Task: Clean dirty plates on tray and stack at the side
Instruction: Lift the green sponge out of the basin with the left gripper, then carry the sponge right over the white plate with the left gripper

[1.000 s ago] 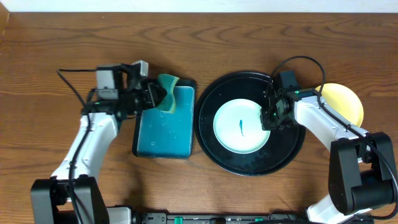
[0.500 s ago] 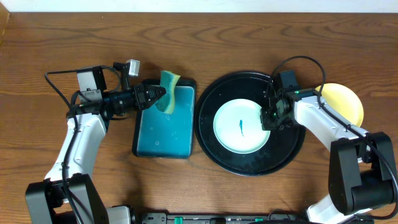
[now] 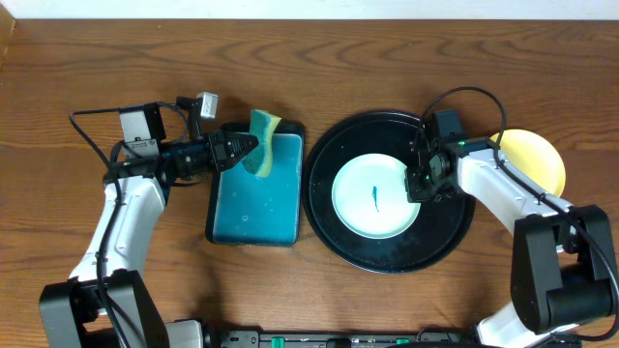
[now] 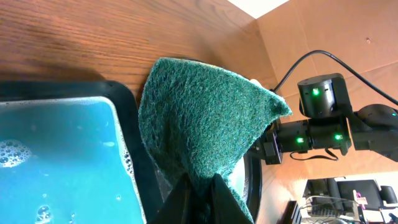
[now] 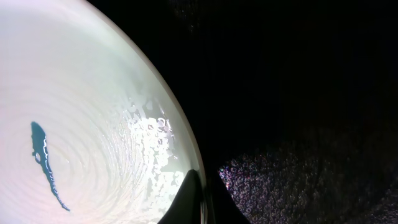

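A pale mint plate (image 3: 358, 208) with a dark blue-green smear (image 5: 46, 162) lies in the middle of the round black tray (image 3: 324, 222). My right gripper (image 3: 418, 184) is shut on that plate's right rim; in the right wrist view the fingers (image 5: 202, 199) pinch the plate (image 5: 87, 124) at its edge. A pale yellow plate (image 3: 537, 159) rests on the table right of the tray. My left gripper (image 3: 244, 152) is shut on a green-and-yellow sponge (image 3: 261, 143). The sponge (image 4: 199, 118) hangs above the far right corner of the rectangular tray.
A rectangular black tray (image 3: 254, 239) holds teal soapy water (image 4: 56, 155) and sits just left of the round tray. The right arm's cable loops over the round tray's far right rim. Bare wooden table surrounds both trays.
The left arm drew back to the left and its wrist turned, keeping the sponge over the rectangular tray's far right corner. It has held still for the last half second. The right arm has not moved.
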### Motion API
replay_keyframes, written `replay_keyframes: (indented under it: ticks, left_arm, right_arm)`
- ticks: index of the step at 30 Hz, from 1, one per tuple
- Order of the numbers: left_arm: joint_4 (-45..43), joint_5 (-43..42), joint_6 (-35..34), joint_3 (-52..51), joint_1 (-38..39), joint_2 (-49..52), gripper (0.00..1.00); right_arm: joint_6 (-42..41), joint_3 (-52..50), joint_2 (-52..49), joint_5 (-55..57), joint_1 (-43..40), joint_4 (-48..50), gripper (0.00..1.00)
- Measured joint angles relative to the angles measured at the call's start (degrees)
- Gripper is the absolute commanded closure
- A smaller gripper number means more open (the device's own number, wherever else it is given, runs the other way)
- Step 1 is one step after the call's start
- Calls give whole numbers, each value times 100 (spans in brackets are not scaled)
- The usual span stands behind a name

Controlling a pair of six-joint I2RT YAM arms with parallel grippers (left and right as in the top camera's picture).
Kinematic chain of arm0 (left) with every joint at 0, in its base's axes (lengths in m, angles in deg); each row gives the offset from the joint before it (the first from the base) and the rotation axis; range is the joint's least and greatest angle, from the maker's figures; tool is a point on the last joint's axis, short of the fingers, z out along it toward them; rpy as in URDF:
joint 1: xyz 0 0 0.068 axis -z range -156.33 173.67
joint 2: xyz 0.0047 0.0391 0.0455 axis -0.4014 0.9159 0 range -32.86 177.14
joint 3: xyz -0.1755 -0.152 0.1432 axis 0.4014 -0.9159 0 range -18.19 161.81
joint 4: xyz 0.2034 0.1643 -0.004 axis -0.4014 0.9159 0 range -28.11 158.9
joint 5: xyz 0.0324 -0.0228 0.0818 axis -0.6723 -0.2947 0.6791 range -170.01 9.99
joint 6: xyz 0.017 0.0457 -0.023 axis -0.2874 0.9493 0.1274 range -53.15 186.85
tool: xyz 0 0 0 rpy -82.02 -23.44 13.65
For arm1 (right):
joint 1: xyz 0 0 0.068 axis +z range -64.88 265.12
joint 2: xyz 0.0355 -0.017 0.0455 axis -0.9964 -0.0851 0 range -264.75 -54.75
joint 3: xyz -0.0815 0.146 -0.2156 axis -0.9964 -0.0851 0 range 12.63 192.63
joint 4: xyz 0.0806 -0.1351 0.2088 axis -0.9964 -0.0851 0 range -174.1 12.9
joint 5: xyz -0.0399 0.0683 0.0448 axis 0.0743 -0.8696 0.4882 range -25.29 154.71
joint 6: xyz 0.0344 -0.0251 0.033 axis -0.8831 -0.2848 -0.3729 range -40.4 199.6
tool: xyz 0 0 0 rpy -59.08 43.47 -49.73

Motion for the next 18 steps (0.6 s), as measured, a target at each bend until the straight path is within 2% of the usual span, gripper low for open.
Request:
replay_keyframes:
  ticks: [15,18]
  left_arm:
    - [4,7,2,0,2,0,93]
    - [267,330,17,0,55,-13,93]
  right_arm:
    - [0,0,0,0,0,2,99]
    - [0,0,0,0,0,2,99]
